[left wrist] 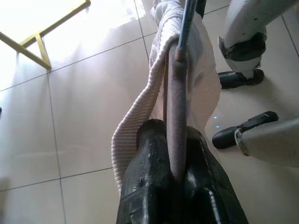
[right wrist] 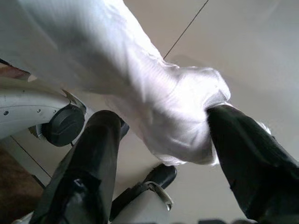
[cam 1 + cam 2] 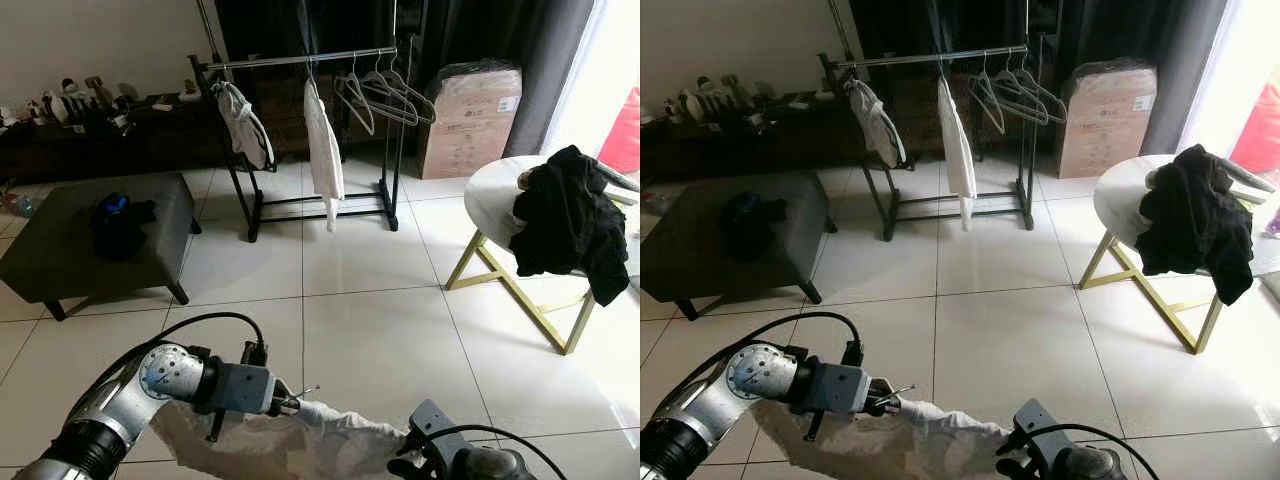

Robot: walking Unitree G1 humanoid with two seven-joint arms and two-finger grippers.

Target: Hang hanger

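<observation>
High over the tiled floor (image 3: 380, 330), the left gripper (image 1: 175, 172) clamps the hanger (image 1: 177, 107) inside a white garment (image 3: 300, 440); the right gripper (image 2: 163, 140), fingers spread, straddles its bunched end. Beyond stands the clothes rack (image 3: 300, 60).

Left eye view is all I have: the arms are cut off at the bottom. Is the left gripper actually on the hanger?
Observer: Yes. Left wrist view shows the left gripper shut on the hanger, white garment draped over it.
Operator: Right side?
Observer: Right gripper is open, fingers straddling a bunched end of the same garment.
Operator: Anything under the arms?
Observer: Bare floor tiles and the robot's own feet.
</observation>
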